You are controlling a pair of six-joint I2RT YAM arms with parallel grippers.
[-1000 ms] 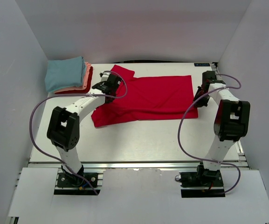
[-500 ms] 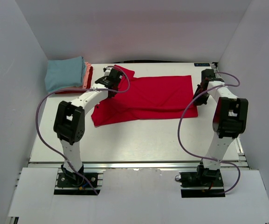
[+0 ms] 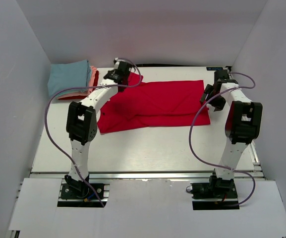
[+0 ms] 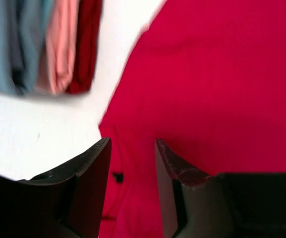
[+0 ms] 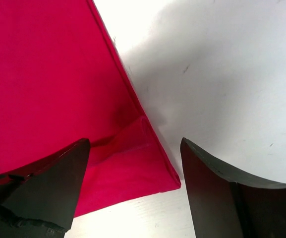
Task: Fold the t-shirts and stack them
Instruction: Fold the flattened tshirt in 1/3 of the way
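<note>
A bright red t-shirt (image 3: 157,101) lies partly folded across the middle of the table, one sleeve reaching toward the back left. My left gripper (image 3: 119,75) hovers open above that sleeve end. In the left wrist view the left gripper (image 4: 133,148) has only red cloth (image 4: 217,74) showing below its gap. My right gripper (image 3: 207,95) is open over the shirt's right edge. In the right wrist view the right gripper (image 5: 135,148) straddles the folded corner (image 5: 157,173) without touching it. Folded light blue, salmon-pink and dark red shirts form a stack (image 3: 72,79) at the back left.
The stack (image 4: 48,44) shows its folded edges just left of the red sleeve. White enclosure walls (image 3: 14,74) close in the table on the left, back and right. Bare white table (image 3: 147,148) runs from the shirt to the arm bases.
Both grippers have opened and let go of the red shirt. The left gripper has moved toward the back, and the right one has shifted slightly back.
</note>
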